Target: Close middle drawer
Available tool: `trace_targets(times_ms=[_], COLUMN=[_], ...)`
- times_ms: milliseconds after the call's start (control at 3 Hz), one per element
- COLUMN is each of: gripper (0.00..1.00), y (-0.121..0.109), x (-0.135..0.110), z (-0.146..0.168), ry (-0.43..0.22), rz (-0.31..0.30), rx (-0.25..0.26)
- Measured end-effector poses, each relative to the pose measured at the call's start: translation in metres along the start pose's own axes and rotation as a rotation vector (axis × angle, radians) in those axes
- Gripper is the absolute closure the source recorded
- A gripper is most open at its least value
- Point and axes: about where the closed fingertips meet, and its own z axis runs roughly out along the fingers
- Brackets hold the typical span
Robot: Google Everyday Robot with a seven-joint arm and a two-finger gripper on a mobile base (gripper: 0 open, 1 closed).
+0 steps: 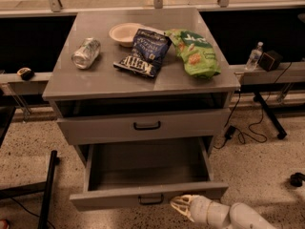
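Speckled floor (267, 175) surrounds the boxy grey cabinet (143, 87); its middle drawer (109, 198) gapes open. A rounded cream gripper (178, 205) sits at three o'clock from the black handle (151, 200); I cannot tell its grip.

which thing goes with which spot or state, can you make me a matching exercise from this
Things:
1 can
2 green chip bag
3 lower drawer
4 end effector

Places or states:
a pulled far out
b on its side, left of the cabinet top
c low, just in front of the drawer front
d right of the cabinet top

Pairs: 1-b, 2-d, 3-a, 4-c
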Motion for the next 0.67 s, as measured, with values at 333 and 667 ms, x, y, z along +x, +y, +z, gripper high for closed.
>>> trace_targets(times_ms=[333,667], gripper=[1.0,1.0], y=[-0.044,-0.088], x=[-0.021,-0.026], z=[0.035,0.056], ry=[-0.062,-0.079], rz=[-0.047,-0.067], rx=[0.205,0.292])
